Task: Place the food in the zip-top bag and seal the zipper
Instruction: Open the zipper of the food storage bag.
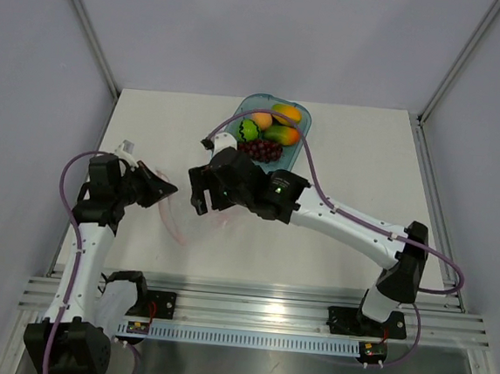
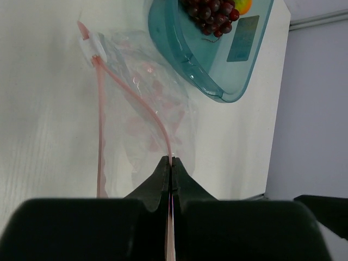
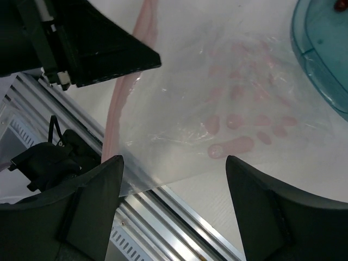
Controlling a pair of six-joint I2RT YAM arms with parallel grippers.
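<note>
The clear zip-top bag [image 1: 196, 222] hangs from my left gripper, empty, with pink prints on it. My left gripper [image 1: 167, 189] is shut on the bag's pink zipper strip [image 2: 159, 125], pinched at the fingertips [image 2: 170, 161]; the mouth gapes beside it. My right gripper [image 1: 200, 197] is open and empty, hovering over the bag [image 3: 217, 103] near its lower corner [image 3: 174, 159]. The food sits in the teal tray [image 1: 298, 153]: two mangoes [image 1: 284, 114], a peach [image 1: 260, 120], a green fruit [image 1: 248, 130] and purple grapes [image 1: 260, 149].
The teal tray [image 2: 185, 54] lies just beyond the bag at the table's far middle. An aluminium rail [image 3: 179, 209] runs along the near table edge under my right gripper. My left gripper [image 3: 92, 49] shows dark at the upper left of the right wrist view.
</note>
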